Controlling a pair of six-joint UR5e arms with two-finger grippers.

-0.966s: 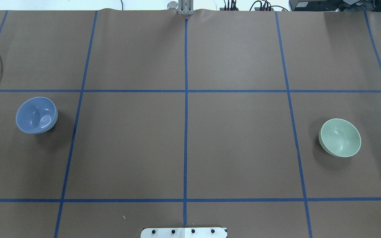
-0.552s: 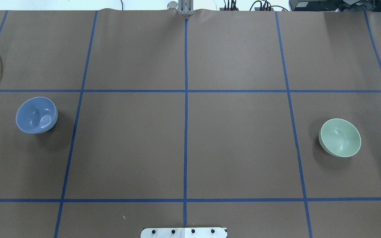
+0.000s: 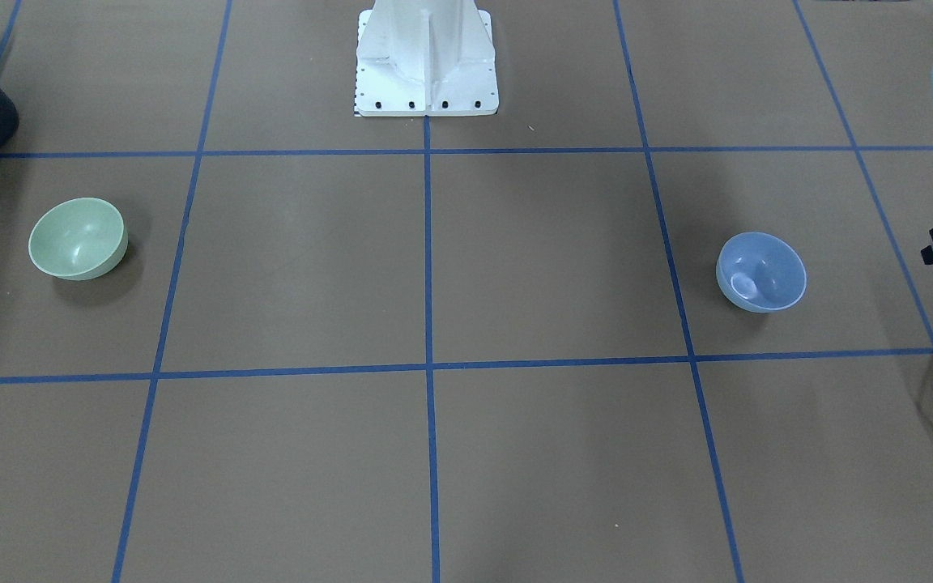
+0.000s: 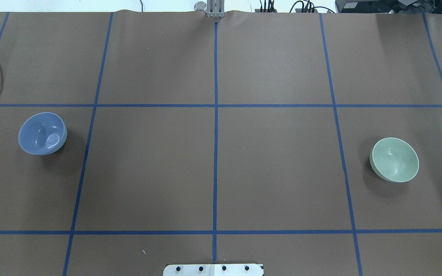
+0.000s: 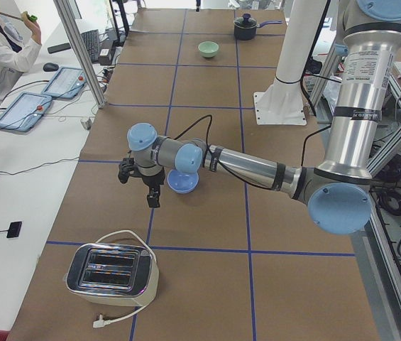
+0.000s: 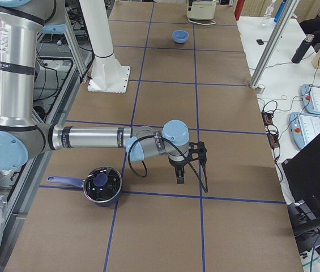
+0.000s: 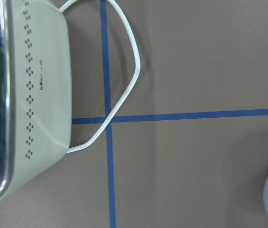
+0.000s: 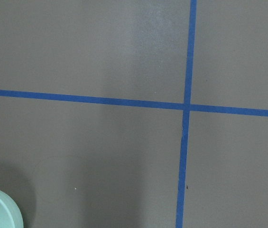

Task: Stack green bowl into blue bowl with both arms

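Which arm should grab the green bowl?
Probably the right arm: the green bowl lies on its side, its rim in that wrist's view; the left arm hovers by the blue bowl.

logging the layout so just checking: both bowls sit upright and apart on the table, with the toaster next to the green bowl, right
Not quite: the toaster stands near the blue bowl, not the green bowl, which sits at the far end by a dark saucepan, as the exterior left view shows. Both bowls do sit upright and apart on the table.
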